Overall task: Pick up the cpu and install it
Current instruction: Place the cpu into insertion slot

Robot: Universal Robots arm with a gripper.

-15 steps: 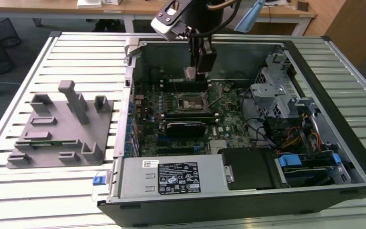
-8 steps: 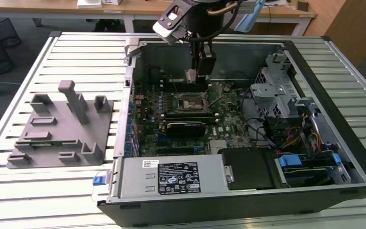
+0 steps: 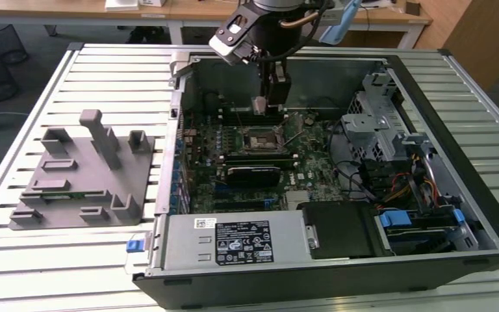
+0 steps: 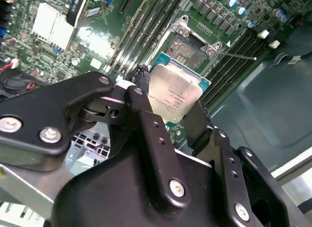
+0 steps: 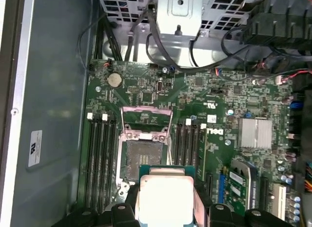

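The cpu (image 4: 173,92), a small square chip with a pale silvery top, is pinched edge to edge in my gripper (image 4: 170,106), which is shut on it. In the first wrist view the cpu (image 5: 165,192) hangs between the black fingers (image 5: 127,210), just short of the open motherboard socket (image 5: 144,157). The socket's metal frame (image 5: 146,122) is swung up. From the exterior view, my gripper (image 3: 269,104) hovers inside the open computer case, a little behind and above the socket (image 3: 262,139).
The case walls (image 3: 423,110) enclose the motherboard. RAM slots (image 5: 100,158) flank the socket, and cables (image 5: 161,51) and a drive cage (image 3: 366,123) lie close by. A black block (image 3: 253,173) sits in front of the socket. A grey plastic fixture (image 3: 85,175) stands outside the case on the exterior view's left.
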